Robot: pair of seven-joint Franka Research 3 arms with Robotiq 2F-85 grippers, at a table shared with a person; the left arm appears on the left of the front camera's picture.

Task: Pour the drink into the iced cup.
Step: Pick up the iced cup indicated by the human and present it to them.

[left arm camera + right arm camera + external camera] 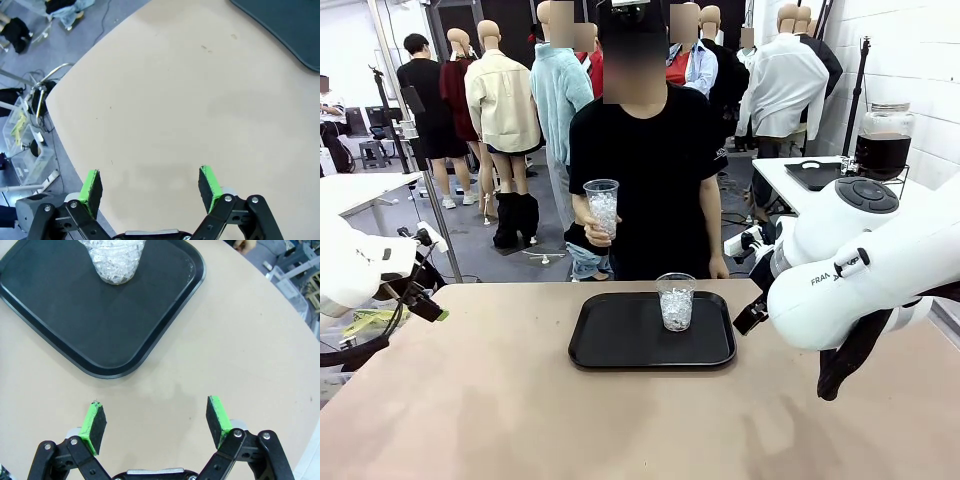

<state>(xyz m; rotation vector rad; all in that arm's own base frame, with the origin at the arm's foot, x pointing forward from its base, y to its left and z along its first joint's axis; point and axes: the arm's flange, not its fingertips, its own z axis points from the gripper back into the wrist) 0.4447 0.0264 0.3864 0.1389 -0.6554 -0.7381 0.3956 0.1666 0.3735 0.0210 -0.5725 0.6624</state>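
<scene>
An iced cup (675,301) of clear plastic stands upright on a black tray (620,345) in the middle of the table, with its base seen in the right wrist view (115,262). The person at the far side holds a second clear cup of ice (602,208) at chest height. The drink (881,155), a dark liquid, sits in a glass jar on a side table at the back right. My right gripper (157,420) hangs open over bare table just off the tray's (60,325) near corner. My left gripper (150,186) is open above the table's left part, empty.
The tray's corner (290,25) shows at the top right of the left wrist view. My right arm (860,260) bulks over the table's right side. The left arm (355,270) is at the left edge. A second tray (815,175) lies by the jar.
</scene>
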